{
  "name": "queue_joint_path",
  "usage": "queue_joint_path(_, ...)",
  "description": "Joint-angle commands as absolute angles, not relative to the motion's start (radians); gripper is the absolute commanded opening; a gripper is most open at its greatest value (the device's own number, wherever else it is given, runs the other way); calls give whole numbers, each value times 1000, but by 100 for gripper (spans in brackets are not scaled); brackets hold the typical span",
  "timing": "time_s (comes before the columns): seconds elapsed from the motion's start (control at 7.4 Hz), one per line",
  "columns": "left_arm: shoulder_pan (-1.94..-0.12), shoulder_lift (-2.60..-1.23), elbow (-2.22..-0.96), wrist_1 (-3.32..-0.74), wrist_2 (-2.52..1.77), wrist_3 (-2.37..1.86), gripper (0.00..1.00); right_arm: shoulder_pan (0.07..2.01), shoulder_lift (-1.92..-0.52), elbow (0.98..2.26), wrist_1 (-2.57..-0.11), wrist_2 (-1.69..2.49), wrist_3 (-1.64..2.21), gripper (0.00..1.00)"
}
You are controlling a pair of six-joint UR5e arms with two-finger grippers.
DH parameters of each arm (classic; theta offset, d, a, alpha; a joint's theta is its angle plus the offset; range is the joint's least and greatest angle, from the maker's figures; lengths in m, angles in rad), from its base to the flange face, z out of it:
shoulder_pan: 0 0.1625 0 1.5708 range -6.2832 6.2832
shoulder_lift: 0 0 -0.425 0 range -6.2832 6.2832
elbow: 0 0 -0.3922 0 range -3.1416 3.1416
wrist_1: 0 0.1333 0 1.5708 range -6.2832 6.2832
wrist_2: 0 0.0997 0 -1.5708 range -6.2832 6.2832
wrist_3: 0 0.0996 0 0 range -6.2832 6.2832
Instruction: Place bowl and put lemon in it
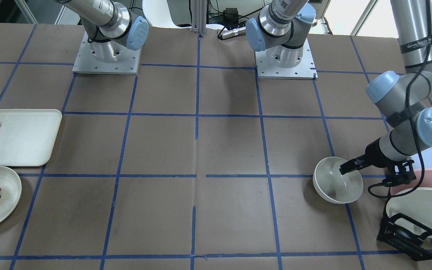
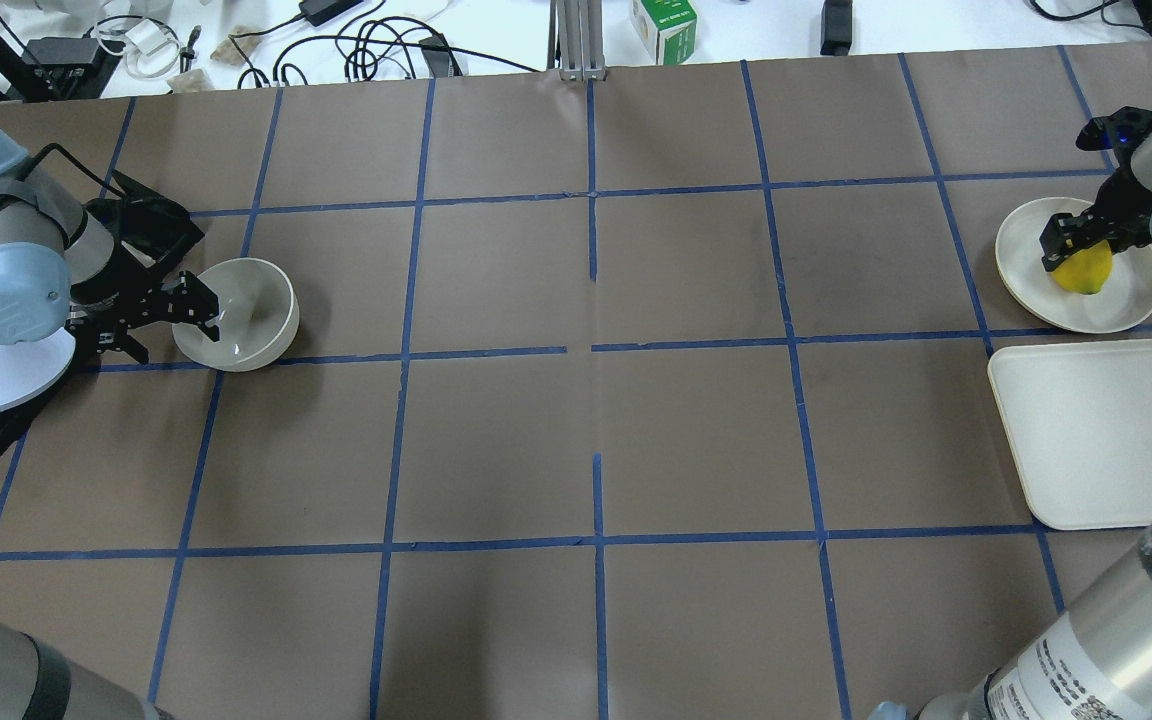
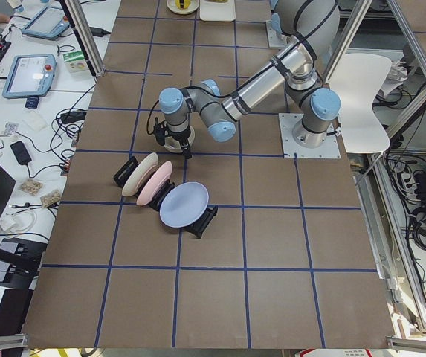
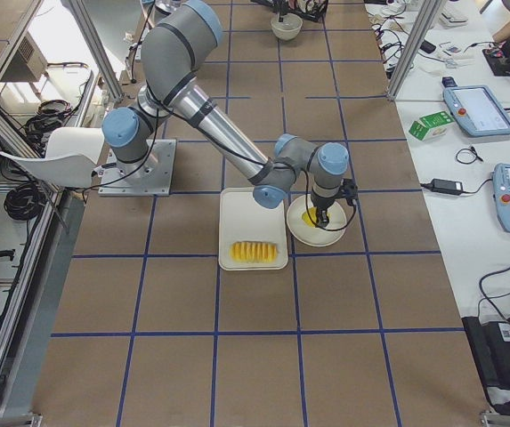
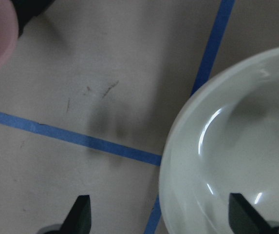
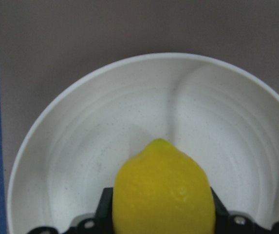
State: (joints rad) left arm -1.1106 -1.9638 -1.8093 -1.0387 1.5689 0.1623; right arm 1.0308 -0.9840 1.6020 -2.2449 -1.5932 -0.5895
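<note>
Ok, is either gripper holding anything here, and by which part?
The right gripper clamps the lemon across its sides, over the plate. The left gripper only straddles the rim of the bowl, jaws apart.

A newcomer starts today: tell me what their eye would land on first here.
The bright yellow lemon stands out first, clamped in the right gripper over a shallow plate on the robot's far right. On its far left, the left gripper straddles the rim of the off-white bowl, jaws apart.
</note>
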Motion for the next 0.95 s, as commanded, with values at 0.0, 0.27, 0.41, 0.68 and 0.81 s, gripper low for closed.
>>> queue_joint_path(0.0, -1111, -1976, -1805, -1032, 1571, 163, 16, 1029, -992, 1600, -2240, -1605, -594, 11)
queue_joint_path(0.27, -1112, -1976, -1804, -1032, 1569, 169, 0, 1029, -1020, 1600, -2201, -1595, -594, 11)
queue_joint_path(0.41, -1117, -1962, -1804, -1032, 1569, 166, 0, 1029, -1037, 1598, -2183, -1594, -594, 11)
queue_joint_path(0.68, -1134, -1939, -1764, -1052, 1571, 166, 0, 1031, -1194, 1594, -2006, -1589, -594, 12)
queue_joint_path(0.81, -1156, -1913, -1758, -1063, 1521, 161, 0, 1031, -1289, 1580, -1903, -1592, -592, 12)
